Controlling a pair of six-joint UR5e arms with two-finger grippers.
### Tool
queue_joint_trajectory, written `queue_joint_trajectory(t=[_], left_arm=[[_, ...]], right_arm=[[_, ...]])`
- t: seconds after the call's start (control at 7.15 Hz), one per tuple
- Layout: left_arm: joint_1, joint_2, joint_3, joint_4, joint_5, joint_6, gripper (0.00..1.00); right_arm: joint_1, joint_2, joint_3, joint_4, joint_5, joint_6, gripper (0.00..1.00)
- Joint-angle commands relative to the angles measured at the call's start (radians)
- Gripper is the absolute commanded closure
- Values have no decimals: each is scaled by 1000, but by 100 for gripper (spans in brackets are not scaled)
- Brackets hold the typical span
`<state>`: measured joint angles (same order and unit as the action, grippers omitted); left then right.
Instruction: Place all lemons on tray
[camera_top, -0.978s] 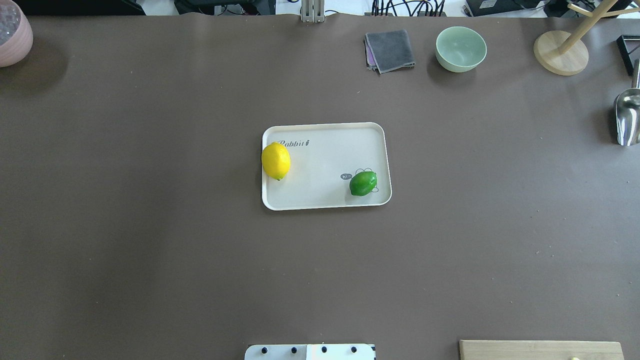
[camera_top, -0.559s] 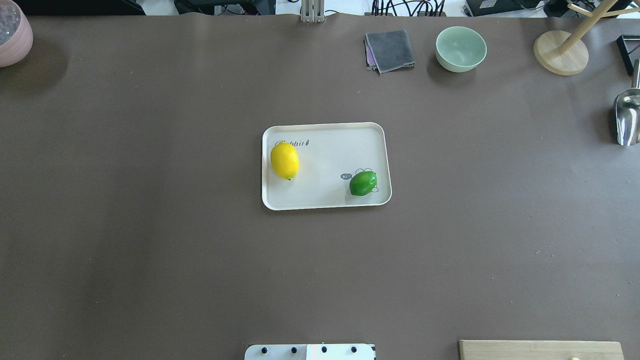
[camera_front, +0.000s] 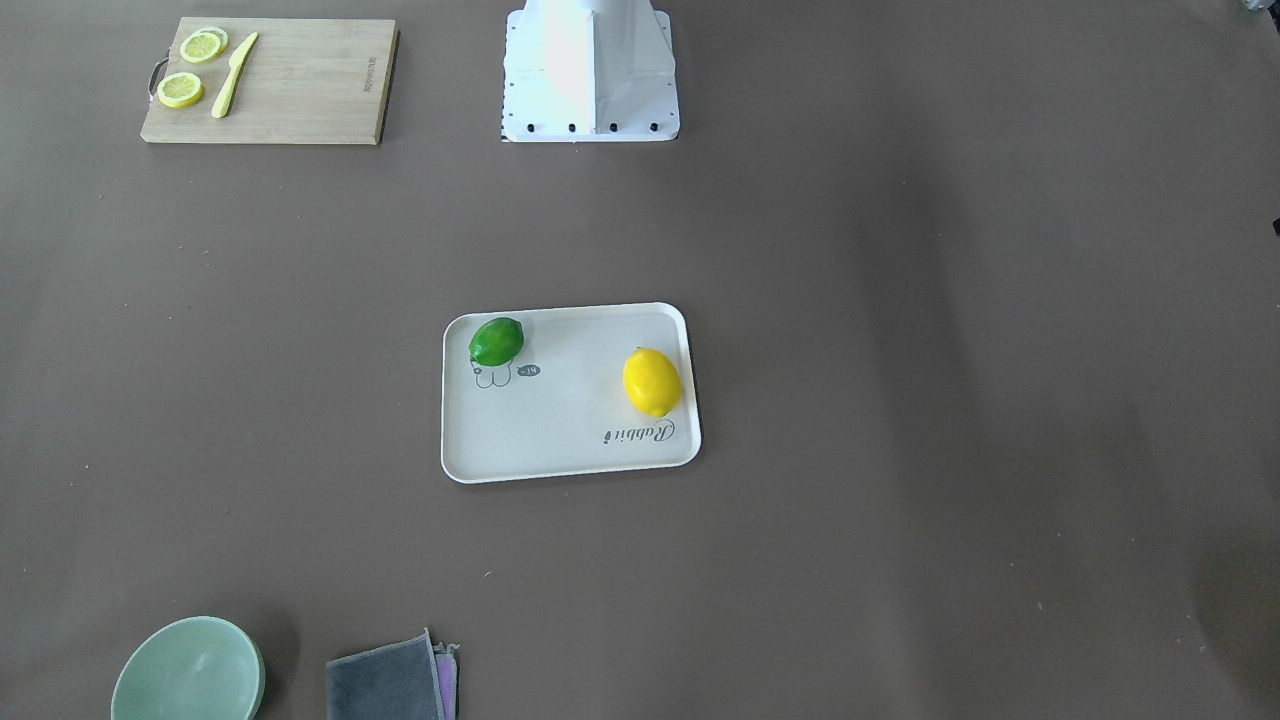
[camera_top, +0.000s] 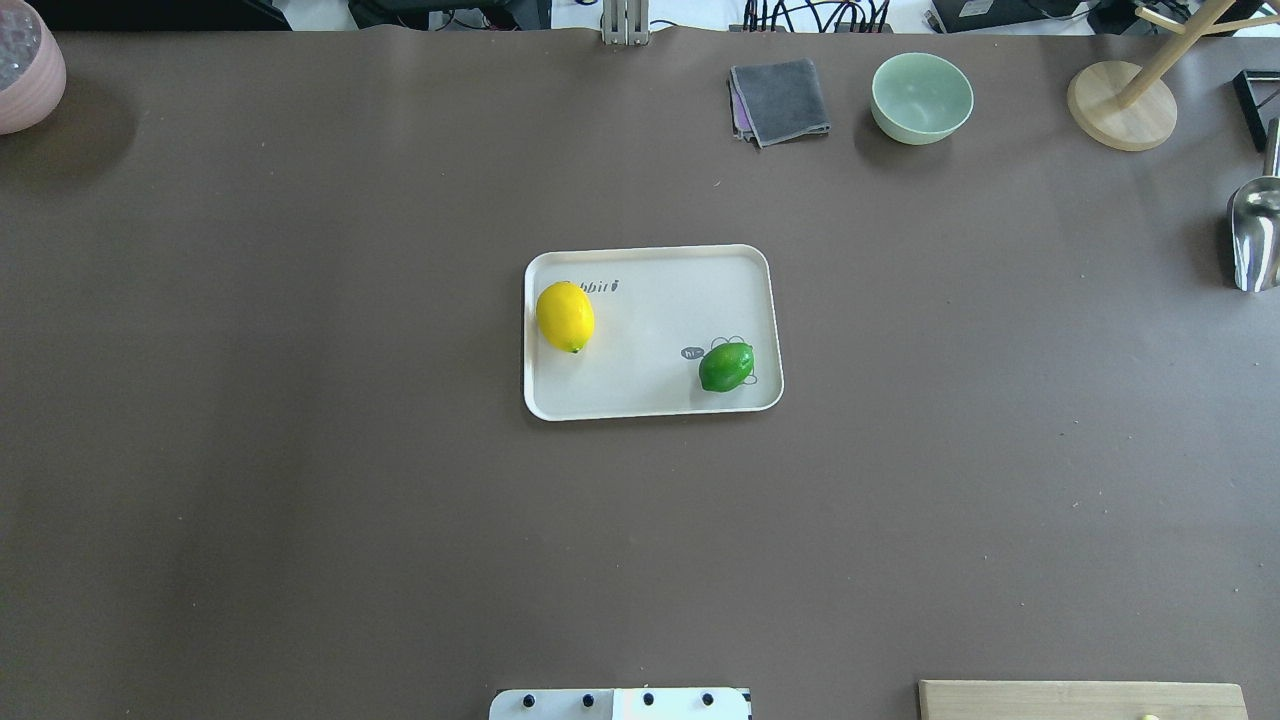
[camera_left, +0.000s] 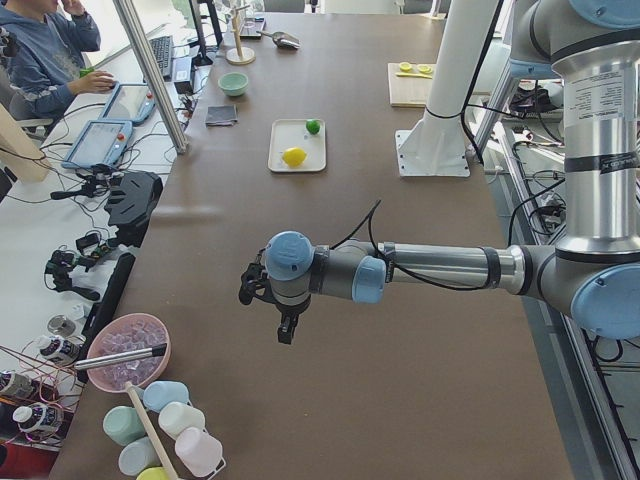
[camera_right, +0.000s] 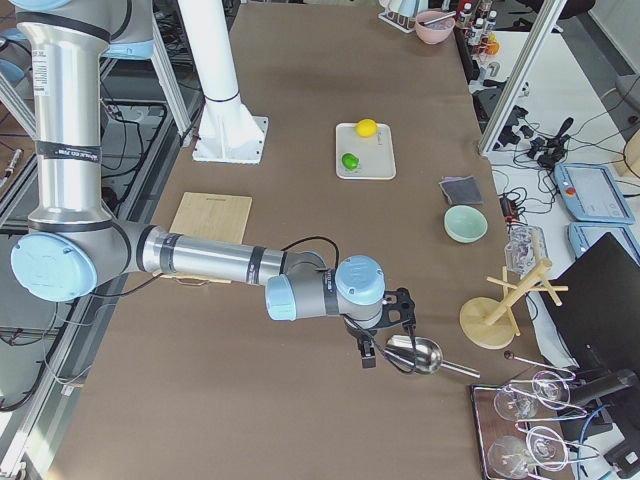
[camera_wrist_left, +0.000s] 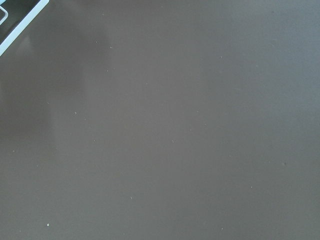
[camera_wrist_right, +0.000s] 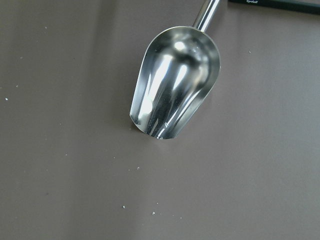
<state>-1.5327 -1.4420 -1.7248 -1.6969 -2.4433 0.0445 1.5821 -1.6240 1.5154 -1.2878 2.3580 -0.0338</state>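
Note:
The off-white tray (camera_top: 650, 310) lies at the table's middle, also in the front view (camera_front: 560, 420). The yellow lemon (camera_top: 565, 317) lies inside the tray's left end, by the "Rabbit" script; it also shows in the front view (camera_front: 652, 381). The green lemon (camera_top: 726, 366) lies on the cartoon drawing at the tray's near right corner, also in the front view (camera_front: 496, 341). My left gripper (camera_left: 283, 325) hangs over bare table far to the left of the tray. My right gripper (camera_right: 385, 350) hangs by a metal scoop far to the right. I cannot tell whether either is open or shut.
A metal scoop (camera_wrist_right: 175, 95) lies at the right table edge (camera_top: 1255, 235). A green bowl (camera_top: 921, 97), a grey cloth (camera_top: 780, 100) and a wooden stand (camera_top: 1120, 105) sit at the far side. A cutting board (camera_front: 300, 85) holds lemon slices (camera_front: 180, 90).
The yellow lemon rolled from the tray's left rim a little to the right, into the tray, then settled slightly back left. The green lemon and tray have not moved.

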Motion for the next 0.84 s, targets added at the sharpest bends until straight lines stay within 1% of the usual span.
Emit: queue_joint_trajectory(t=[0.0,0.28,0.42,0.56,0.7], left_arm=[[-1,2,-12,-1,-2,0,2],[0,-3,-31,-6,-13,-2,2],[2,-3,-27,-6,-13,2,2],[0,-2,-44,-6,-13,2,2],[2,-5,-45,-6,-13,2,2]], right_arm=[[1,-4,3,1,-5,11,0],[13,15,6,1,-2,32,0],[18,3,-1,5,-3,57,0],[73,-38,9,62,15,51,0],[117,-80,-3,129,80,58,0]])
